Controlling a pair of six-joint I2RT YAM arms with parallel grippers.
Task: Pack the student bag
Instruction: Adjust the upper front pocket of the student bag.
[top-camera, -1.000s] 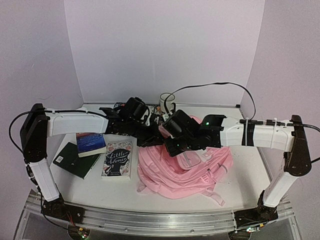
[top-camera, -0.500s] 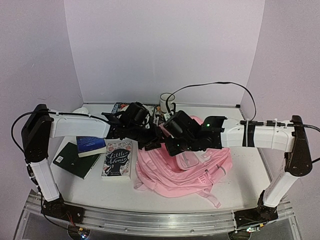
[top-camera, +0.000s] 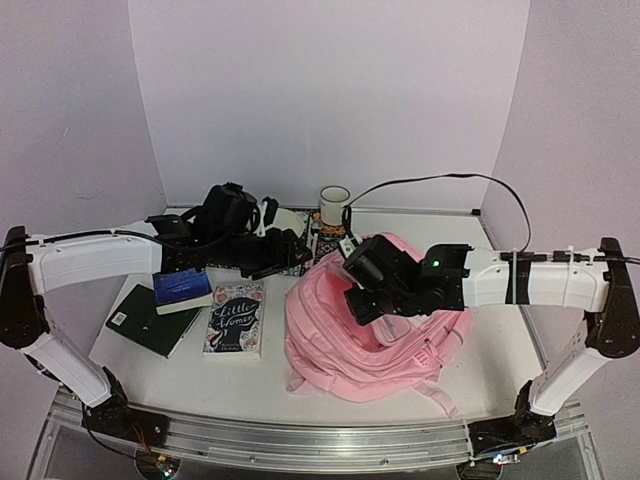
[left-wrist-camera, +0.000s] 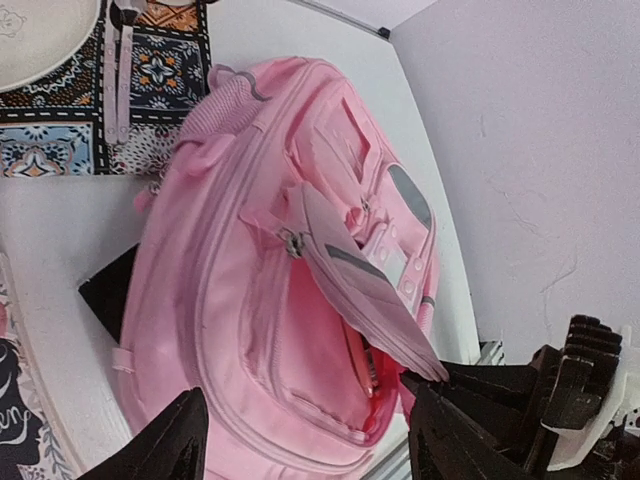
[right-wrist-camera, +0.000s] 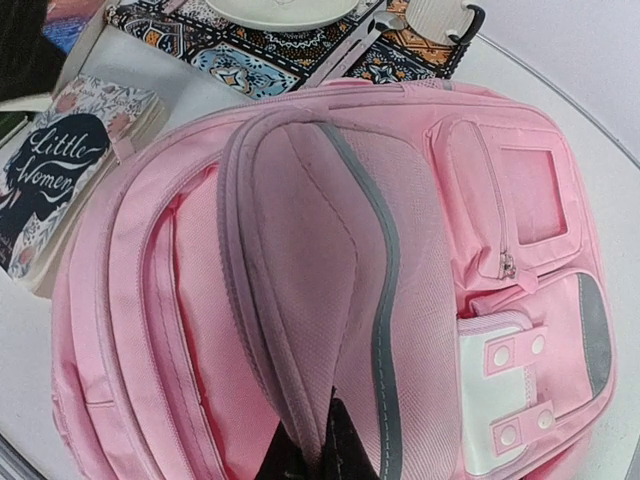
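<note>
The student bag (top-camera: 375, 335), a big soft pink backpack, lies right of centre on the table. Its main flap (right-wrist-camera: 330, 290) is lifted off the body, and my right gripper (right-wrist-camera: 322, 452) is shut on the flap's edge; in the top view the right gripper (top-camera: 362, 300) sits over the bag's middle. The pocket under the flap gapes open (left-wrist-camera: 330, 340). My left gripper (left-wrist-camera: 310, 445) is open, one finger either side of the bag's image, with nothing between them. In the top view the left gripper (top-camera: 290, 252) hangs just left of the bag, apart from it.
Left of the bag lie a "Little Women" book (top-camera: 235, 318), a blue book (top-camera: 182, 288) and a dark green book (top-camera: 150, 320). A patterned placemat (right-wrist-camera: 260, 50) with a white plate (right-wrist-camera: 285, 10) and a mug (top-camera: 334, 205) is at the back. Walls close in on three sides.
My left gripper has opened, let go of the bag and drawn back to the left. The right gripper stays shut on the flap and has shifted slightly right with the bag.
</note>
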